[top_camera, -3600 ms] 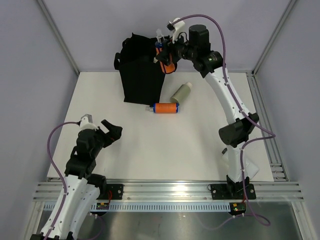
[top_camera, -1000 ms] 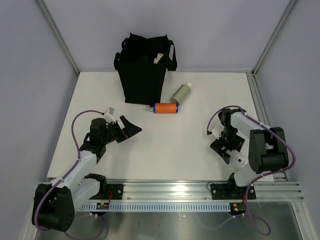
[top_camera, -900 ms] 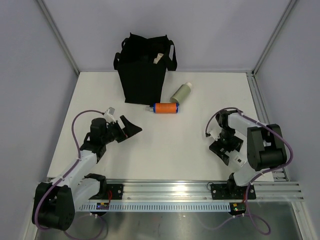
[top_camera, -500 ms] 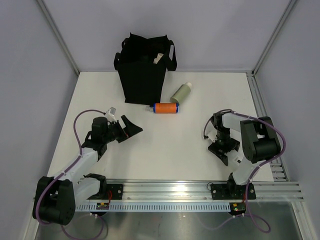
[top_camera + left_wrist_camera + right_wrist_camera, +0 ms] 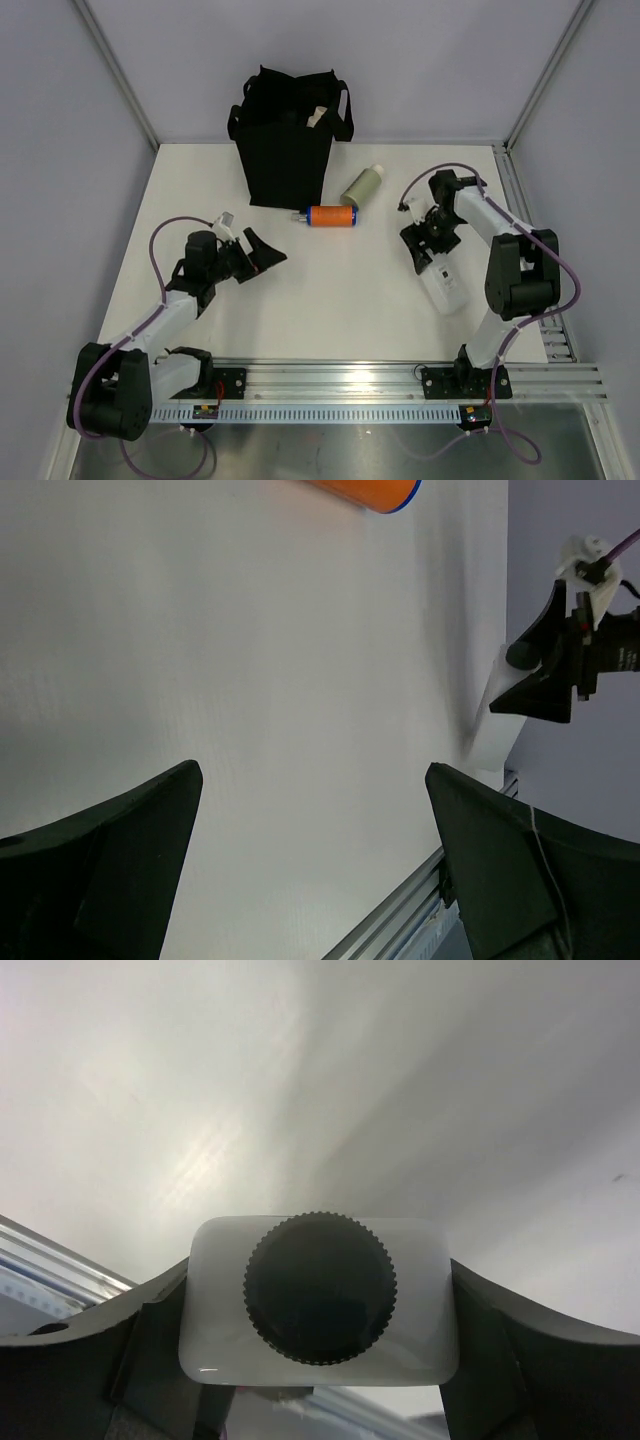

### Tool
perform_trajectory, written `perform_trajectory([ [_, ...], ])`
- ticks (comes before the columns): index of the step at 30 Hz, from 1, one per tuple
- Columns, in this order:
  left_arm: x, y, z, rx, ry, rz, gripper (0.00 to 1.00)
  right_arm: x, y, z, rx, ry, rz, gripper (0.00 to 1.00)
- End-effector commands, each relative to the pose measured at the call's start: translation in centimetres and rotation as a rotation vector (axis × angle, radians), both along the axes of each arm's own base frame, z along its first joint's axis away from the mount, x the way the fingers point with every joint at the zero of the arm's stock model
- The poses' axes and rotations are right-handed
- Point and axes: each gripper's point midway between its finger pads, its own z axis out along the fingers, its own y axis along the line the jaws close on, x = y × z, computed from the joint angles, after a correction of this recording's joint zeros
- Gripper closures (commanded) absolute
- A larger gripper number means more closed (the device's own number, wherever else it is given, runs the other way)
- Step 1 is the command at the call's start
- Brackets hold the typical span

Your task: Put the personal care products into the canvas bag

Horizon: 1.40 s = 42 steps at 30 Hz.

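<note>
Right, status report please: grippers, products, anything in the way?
Left gripper open, empty. Right gripper shut on white bottle. Orange bottle, sage green bottle outside canvas bag, lying between.

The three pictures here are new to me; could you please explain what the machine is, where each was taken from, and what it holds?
You are looking at two robot arms bolted at the near edge of a white table. The wide picture comes from a fixed camera above and behind them. The other two come from a camera on each wrist, looking past its own fingers. On the table stands a black canvas bag. Beside it lie a sage green bottle and an orange bottle with a blue end. The right hand is closed on a white bottle with a black cap, seen end-on in its wrist view. The left hand is open and empty.
</note>
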Motion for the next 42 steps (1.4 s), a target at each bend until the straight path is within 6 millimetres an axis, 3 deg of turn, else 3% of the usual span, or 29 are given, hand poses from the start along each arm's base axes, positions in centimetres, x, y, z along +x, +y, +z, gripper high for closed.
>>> perform_trajectory([
  [1,1.5,-0.9,2.9,-0.051,-0.091,-0.031,0.01,2.6,4.9,3.0,0.289,-0.030,-0.042,1.00],
  [7,1.4,-1.2,2.9,-0.072,-0.070,-0.041,0.01,6.2,9.2,5.6,0.606,-0.023,-0.123,1.00],
  [12,1.3,-1.2,3.3,-0.084,-0.061,-0.037,0.01,7.4,11.8,5.6,0.779,0.075,-0.192,1.00],
  [18,1.2,-1.0,3.3,-0.080,-0.050,-0.003,0.01,8.6,13.7,7.9,0.941,0.121,-0.232,1.00],
  [25,1.2,-0.5,3.1,-0.062,-0.031,0.032,0.01,10.7,15.3,13.7,1.083,0.108,-0.334,1.00],
  [33,1.5,-0.4,3.3,-0.051,-0.025,0.046,0.01,13.6,16.5,18.3,1.211,0.073,-0.383,1.00],
  [38,1.7,-0.3,3.4,-0.045,-0.021,0.049,0.01,14.3,17.2,20.8,1.277,0.108,-0.446,1.00],
  [42,1.9,-0.4,3.3,-0.041,-0.015,0.046,0.01,15.1,17.8,24.9,1.362,0.087,-0.468,1.00],
])
